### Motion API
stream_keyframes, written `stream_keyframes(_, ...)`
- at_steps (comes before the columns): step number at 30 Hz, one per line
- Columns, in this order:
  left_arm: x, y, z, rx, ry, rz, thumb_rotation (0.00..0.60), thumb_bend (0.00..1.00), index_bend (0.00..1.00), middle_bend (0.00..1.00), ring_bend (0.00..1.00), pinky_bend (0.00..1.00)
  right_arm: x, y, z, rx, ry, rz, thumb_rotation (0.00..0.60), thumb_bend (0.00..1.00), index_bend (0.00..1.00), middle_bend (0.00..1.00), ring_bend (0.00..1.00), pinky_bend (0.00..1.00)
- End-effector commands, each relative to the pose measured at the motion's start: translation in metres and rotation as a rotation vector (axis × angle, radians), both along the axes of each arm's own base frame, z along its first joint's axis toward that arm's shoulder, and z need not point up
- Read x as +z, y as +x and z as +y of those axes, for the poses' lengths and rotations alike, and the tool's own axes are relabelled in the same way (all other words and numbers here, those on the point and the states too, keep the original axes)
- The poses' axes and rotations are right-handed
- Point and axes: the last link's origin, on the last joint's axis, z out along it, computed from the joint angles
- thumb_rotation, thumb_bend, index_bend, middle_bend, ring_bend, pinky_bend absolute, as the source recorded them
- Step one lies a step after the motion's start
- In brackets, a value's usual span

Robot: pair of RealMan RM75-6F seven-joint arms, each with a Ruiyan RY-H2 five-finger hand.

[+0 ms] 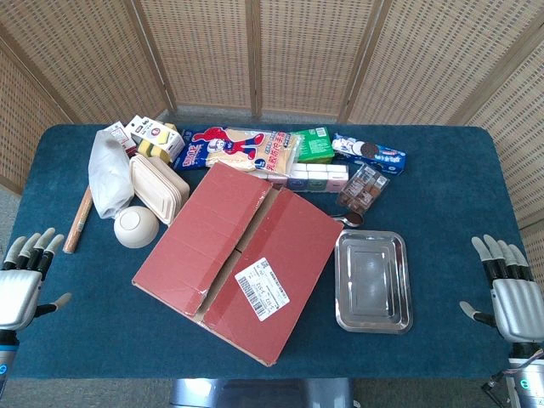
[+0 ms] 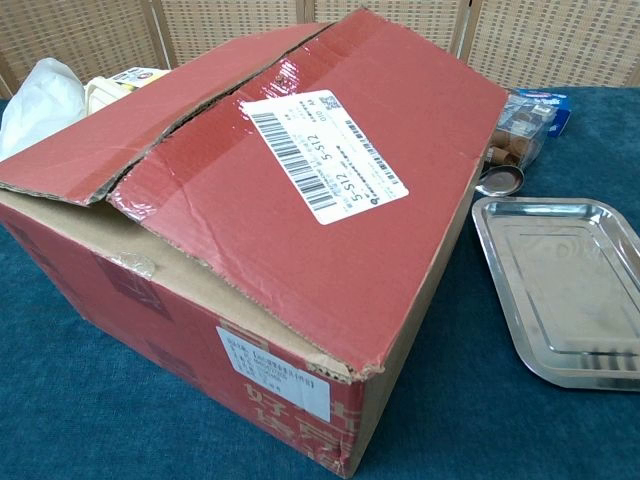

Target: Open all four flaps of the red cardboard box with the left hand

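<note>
The red cardboard box [image 1: 242, 255] stands in the middle of the table, turned at an angle, with its two top flaps lying shut along a centre seam. A white shipping label [image 1: 262, 288] is stuck on the right flap. In the chest view the box [image 2: 270, 250] fills most of the frame, its left flap slightly lifted at the near corner. My left hand [image 1: 24, 276] hovers at the table's left front edge, fingers spread, holding nothing, well clear of the box. My right hand [image 1: 510, 289] hovers at the right front edge, likewise spread and holding nothing. Neither hand shows in the chest view.
A steel tray [image 1: 372, 280] lies just right of the box. Behind the box sit a white bowl [image 1: 136, 227], a beige lunch box [image 1: 158, 187], a plastic bag [image 1: 109, 174], snack packets [image 1: 238, 150], a cookie pack [image 1: 368, 153] and a wooden stick [image 1: 78, 219]. Wicker screens enclose the table.
</note>
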Motion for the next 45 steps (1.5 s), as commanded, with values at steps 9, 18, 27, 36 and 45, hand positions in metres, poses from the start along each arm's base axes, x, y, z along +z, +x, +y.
stream_keyframes(9, 0.005, 0.014, 0.0, -0.068, -0.028, -0.06, 0.6, 0.0, 0.0, 0.0, 0.0, 0.0, -0.002, 0.001, 0.001, 0.002, 0.009, 0.003, 0.6, 0.0, 0.0, 0.0, 0.0, 0.0)
stream_keyframes(18, 0.027, 0.06, 0.01, -0.334, -0.16, -0.188, 0.6, 0.0, 0.0, 0.0, 0.0, 0.0, -0.005, 0.003, 0.002, -0.004, 0.018, 0.008, 0.6, 0.0, 0.0, 0.0, 0.0, 0.0)
stream_keyframes(27, 0.011, 0.115, 0.005, -0.463, -0.305, -0.263, 0.6, 0.0, 0.0, 0.0, 0.0, 0.0, -0.007, 0.003, 0.002, -0.011, 0.026, 0.009, 0.6, 0.0, 0.0, 0.0, 0.0, 0.0)
stream_keyframes(36, -0.009, 0.146, -0.002, -0.508, -0.369, -0.271, 0.6, 0.0, 0.0, 0.0, 0.0, 0.0, -0.004, 0.003, 0.002, -0.008, 0.025, -0.006, 0.6, 0.0, 0.0, 0.0, 0.0, 0.0)
stream_keyframes(45, -0.032, 0.163, 0.003, -0.531, -0.355, -0.269, 0.6, 0.0, 0.0, 0.0, 0.0, 0.0, -0.003, 0.003, 0.002, -0.009, 0.025, -0.013, 0.6, 0.0, 0.0, 0.0, 0.0, 0.0)
